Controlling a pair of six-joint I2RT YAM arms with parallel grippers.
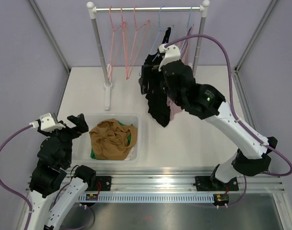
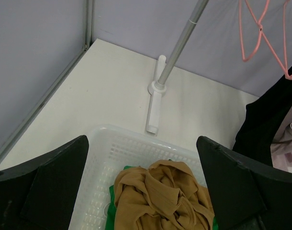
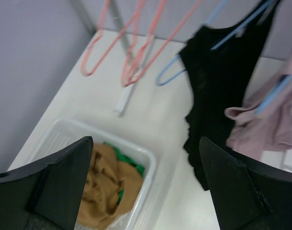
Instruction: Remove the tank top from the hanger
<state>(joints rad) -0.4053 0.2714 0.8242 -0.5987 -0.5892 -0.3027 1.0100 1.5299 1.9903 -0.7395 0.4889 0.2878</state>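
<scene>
Pale lilac walls were seen enclosing a white bench (image 1: 194, 139), at the far end of which a clothes rack (image 1: 148, 8) was stood on two white posts. From the right part of the rack's rail a black tank top (image 1: 158, 103) was hung on a blue hanger (image 3: 232, 36), its hem draped down towards the bench below the rack. Empty pink hangers (image 1: 124, 43) were hung from the left and middle of the same rail, and a pale pink garment (image 3: 261, 124) was hung just right of the tank top, touching it. The right end effector (image 3: 146, 140) was held up close in front of the rack, beside the tank top; its fingers were spread wide and nothing was gripped between them. A white mesh basket (image 1: 84, 143) was set on the bench well in front of the rack's left post, and a crumpled brown garment (image 1: 110, 139) was piled in it over a bit of green cloth (image 1: 130, 136). The left end effector (image 2: 142, 143) was poised over the basket's near left edge, far from the rack, likewise fully parted and empty.
</scene>
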